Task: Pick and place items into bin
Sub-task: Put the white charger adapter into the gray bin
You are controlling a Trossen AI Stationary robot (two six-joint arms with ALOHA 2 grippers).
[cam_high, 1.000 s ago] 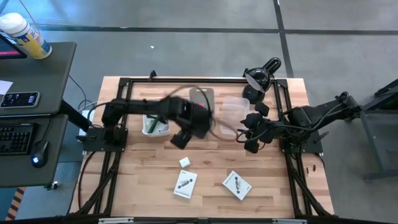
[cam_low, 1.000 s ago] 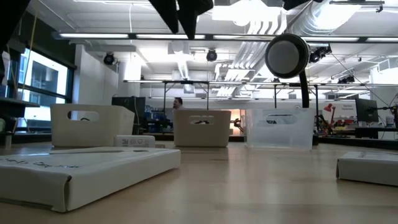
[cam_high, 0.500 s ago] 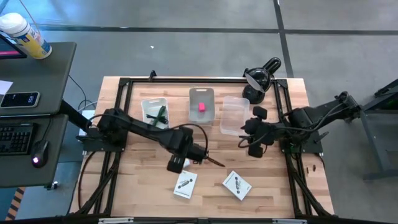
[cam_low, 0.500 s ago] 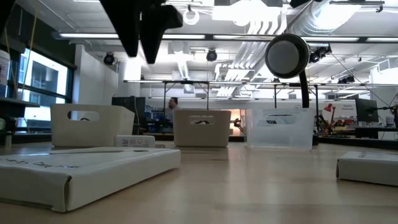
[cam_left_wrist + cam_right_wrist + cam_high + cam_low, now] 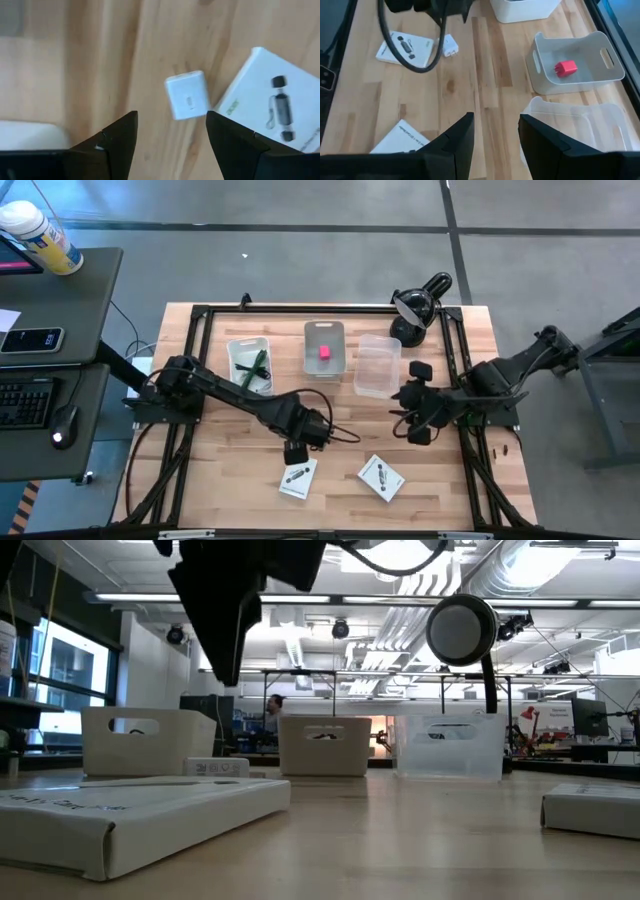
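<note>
The left tool [image 5: 296,450] hangs over the middle of the pale wooden bench [image 5: 240,470], fingers spread apart with nothing between them. In its wrist view the small white cube [image 5: 187,94] lies on bare wood between the two fingers [image 5: 117,137], touching neither. One corner of the cube sits just beside the flat white card box printed in black [image 5: 272,107]; in the high view that card box [image 5: 297,478] lies at six o'clock from the tool.

A second white card box [image 5: 381,477] rests at about three o'clock from the first, well apart, with open wood between them.

Along the far side stand three bins: a white one [image 5: 238,350] holding a green pen [image 5: 256,364], a grey one [image 5: 324,333] with a pink block [image 5: 324,352] inside, and a clear plastic one [image 5: 377,365]. A black desk lamp [image 5: 418,307] stands at the far right corner.

The right tool [image 5: 412,412] waits at three o'clock, near the clear bin, fingers parted and holding nothing, free wood in front of it.
</note>
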